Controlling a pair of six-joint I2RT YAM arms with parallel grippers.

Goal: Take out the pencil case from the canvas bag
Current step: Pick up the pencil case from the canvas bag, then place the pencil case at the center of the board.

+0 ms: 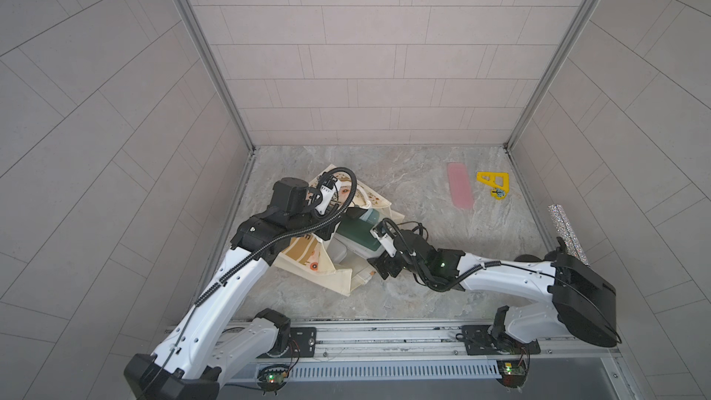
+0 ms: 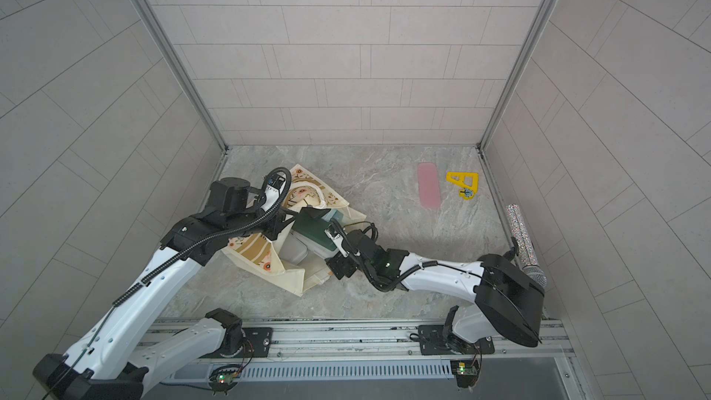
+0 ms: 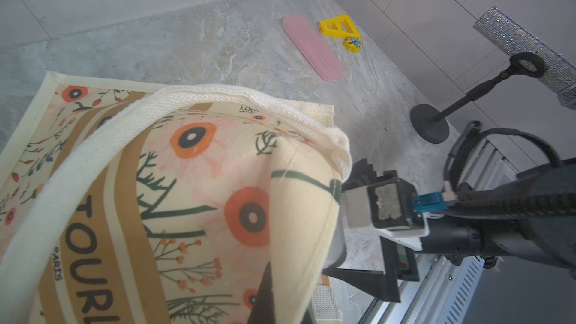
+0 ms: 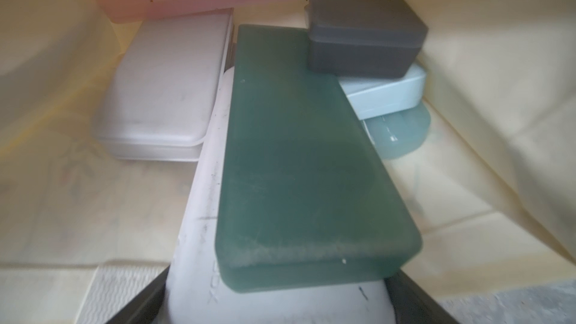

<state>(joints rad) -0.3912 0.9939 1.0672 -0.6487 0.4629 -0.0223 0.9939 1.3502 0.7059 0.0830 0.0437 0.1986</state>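
Around white case (image 4: 193,244), right hand (image 4: 280,307) spread wide

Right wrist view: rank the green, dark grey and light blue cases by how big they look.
1. Green case
2. Dark grey case
3. Light blue case, partly covered by the grey one.
The green one is nearest the camera, so real sizes are unsure.

Bright, even, diffuse light fills both top views — shadows on the tabletop (image 1: 423,194) are faint and soft-edged. Straight lines of the wall tiles (image 1: 96,90) stay straight toward the frame edges. Inside the canvas bag (image 4: 498,120) the right wrist view is warm and dimmer — soft throughout, the green case (image 4: 311,166) blurring at its near end.
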